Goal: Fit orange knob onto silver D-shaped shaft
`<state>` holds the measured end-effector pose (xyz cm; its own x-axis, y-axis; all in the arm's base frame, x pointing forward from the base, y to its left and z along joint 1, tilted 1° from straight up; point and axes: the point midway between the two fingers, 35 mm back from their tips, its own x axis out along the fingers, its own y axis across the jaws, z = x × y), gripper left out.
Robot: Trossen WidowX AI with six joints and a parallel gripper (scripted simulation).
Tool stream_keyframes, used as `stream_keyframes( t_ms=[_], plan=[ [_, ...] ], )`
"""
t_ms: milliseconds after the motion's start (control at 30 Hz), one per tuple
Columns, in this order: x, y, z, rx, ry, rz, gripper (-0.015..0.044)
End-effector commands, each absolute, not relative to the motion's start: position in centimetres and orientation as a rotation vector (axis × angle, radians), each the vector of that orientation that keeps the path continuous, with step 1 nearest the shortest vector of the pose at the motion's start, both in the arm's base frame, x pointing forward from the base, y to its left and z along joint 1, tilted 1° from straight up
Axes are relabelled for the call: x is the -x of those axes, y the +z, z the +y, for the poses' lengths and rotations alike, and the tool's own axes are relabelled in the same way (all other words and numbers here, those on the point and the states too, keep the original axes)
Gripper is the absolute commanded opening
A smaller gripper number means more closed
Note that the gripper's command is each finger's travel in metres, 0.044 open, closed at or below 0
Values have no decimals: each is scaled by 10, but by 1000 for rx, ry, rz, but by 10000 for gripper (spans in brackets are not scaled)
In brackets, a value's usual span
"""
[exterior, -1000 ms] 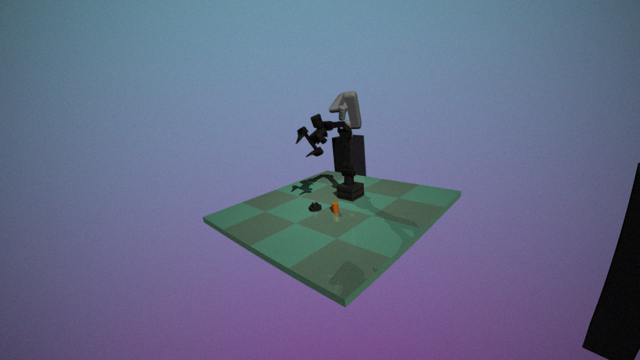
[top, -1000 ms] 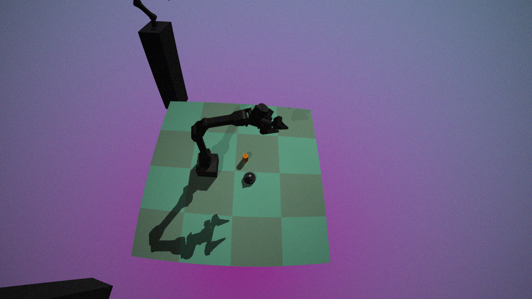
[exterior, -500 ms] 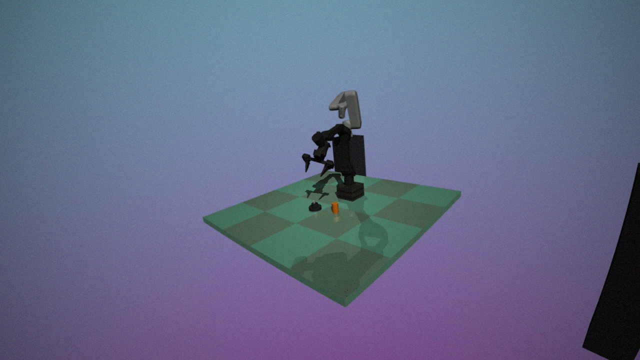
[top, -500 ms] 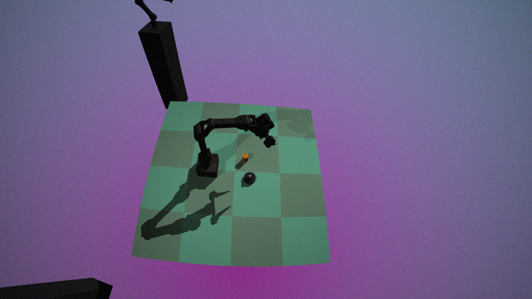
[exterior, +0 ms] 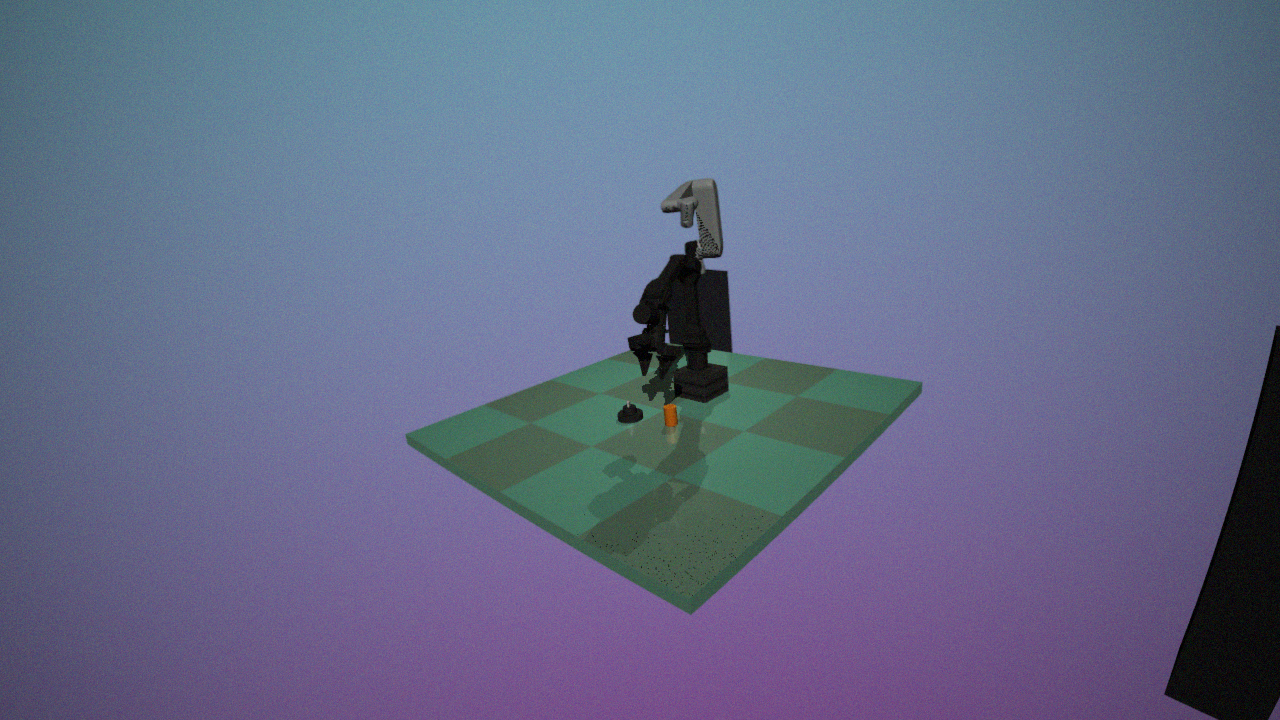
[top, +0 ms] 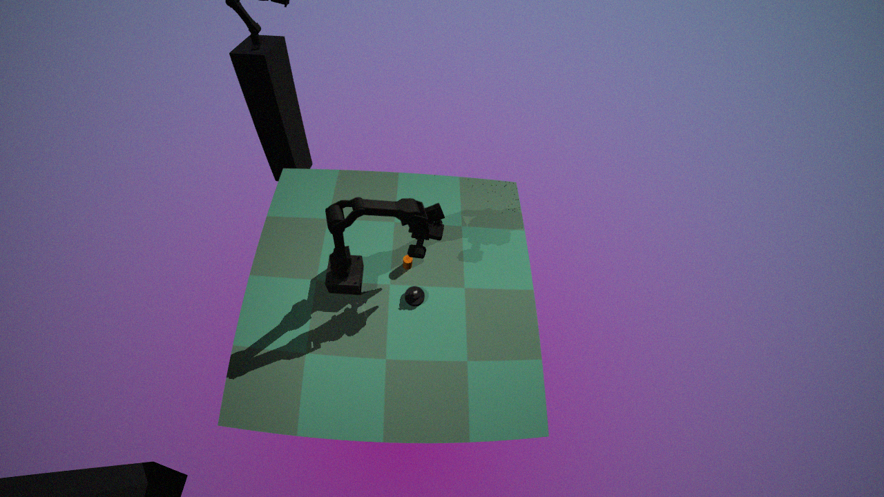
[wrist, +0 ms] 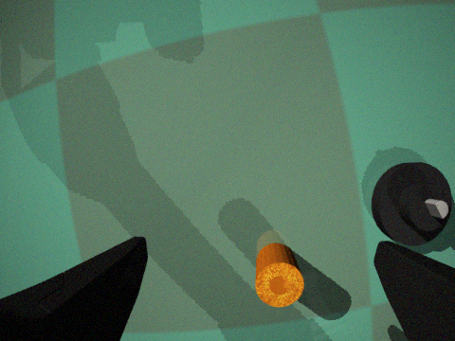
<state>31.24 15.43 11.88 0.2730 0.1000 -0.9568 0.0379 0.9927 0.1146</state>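
The orange knob [top: 407,264] [exterior: 670,416] [wrist: 280,284] stands upright on the checkered board; its hole faces up. The black round pedestal [top: 408,300] [exterior: 630,416] [wrist: 392,204] stands close by, to the knob's right in the wrist view. Its small silver shaft [top: 415,291] [exterior: 628,405] [wrist: 437,208] is bare and points up. My gripper [top: 427,241] [exterior: 654,373] [wrist: 265,253] is open and empty. It points down above the board, with the knob below and between the spread fingers in the wrist view. The right finger appears just below the pedestal there.
My arm's base [top: 344,275] [exterior: 700,383] stands on the green board [top: 346,395] [exterior: 554,483] near the knob. A tall black column [top: 265,105] carrying another arm [exterior: 709,214] rises behind the board. Another dark block [top: 74,480] [exterior: 1239,546] stands off the board. Arm shadows cross the board.
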Motion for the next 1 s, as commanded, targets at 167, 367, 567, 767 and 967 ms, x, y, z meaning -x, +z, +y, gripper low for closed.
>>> stream_keyframes(
  t_ms=[167, 367, 567, 767, 967],
  plan=[
    [-252, 66, 142, -416, -402, 1538, 440],
    [-252, 66, 142, -416, -402, 1538, 440],
    [-253, 34, 143, -416, -402, 1538, 440],
    [-253, 30, 143, -416, -402, 1538, 440],
    [-254, 16, 143, -416, -402, 1538, 440]
  ],
)
